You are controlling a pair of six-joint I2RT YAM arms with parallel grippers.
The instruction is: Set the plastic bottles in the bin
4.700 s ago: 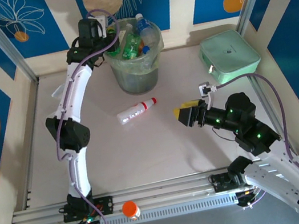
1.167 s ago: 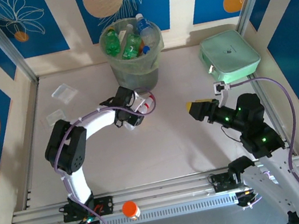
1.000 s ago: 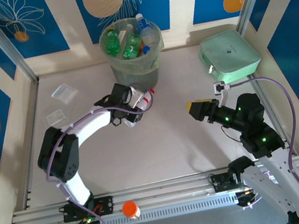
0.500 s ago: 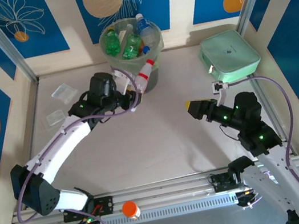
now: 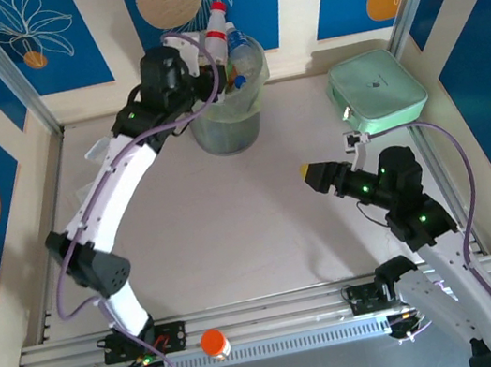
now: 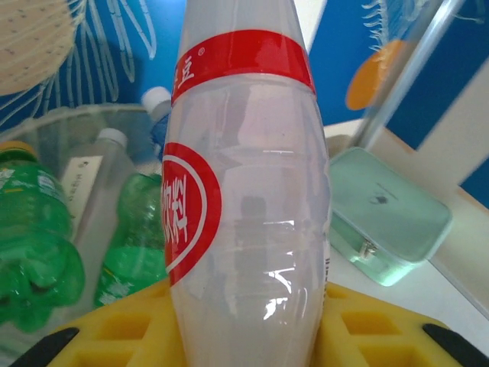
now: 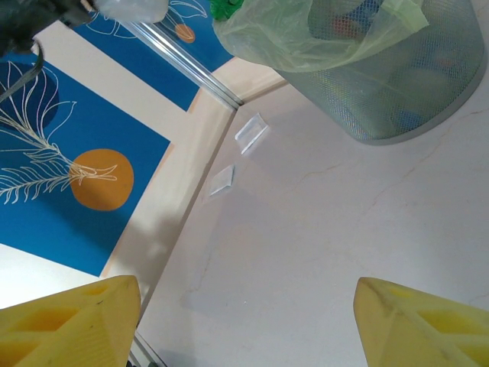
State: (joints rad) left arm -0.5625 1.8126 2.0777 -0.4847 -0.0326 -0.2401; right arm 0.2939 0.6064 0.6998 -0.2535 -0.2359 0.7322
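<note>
1. Table [image 5: 263, 228]: pale top, carrying the bin, the box and the packets.
2. Bin [image 5: 231, 127], upper centre of the overhead frame: lined with a bag and holding green bottles [image 6: 38, 229] and clear ones. This was your drop target.
3. Mint-green lidded box [image 5: 377, 94], upper right: well apart from the bin and no part of your job.
4. White red-banded bottle [image 6: 244, 191]: upright, cap up, raised at the top edge of the bin's mouth. It was probably held there so that a release would drop it inside.
5. Left gripper [image 5: 202, 58]: yellow pads clenched on that bottle's lower body.
6. Right gripper [image 7: 244, 321], centre right overhead: jaws apart and empty, seemingly kept out of your way.
7. Two flat clear packets [image 7: 251, 131], upper centre of the right wrist frame: lying on the table, not bottles.
</note>
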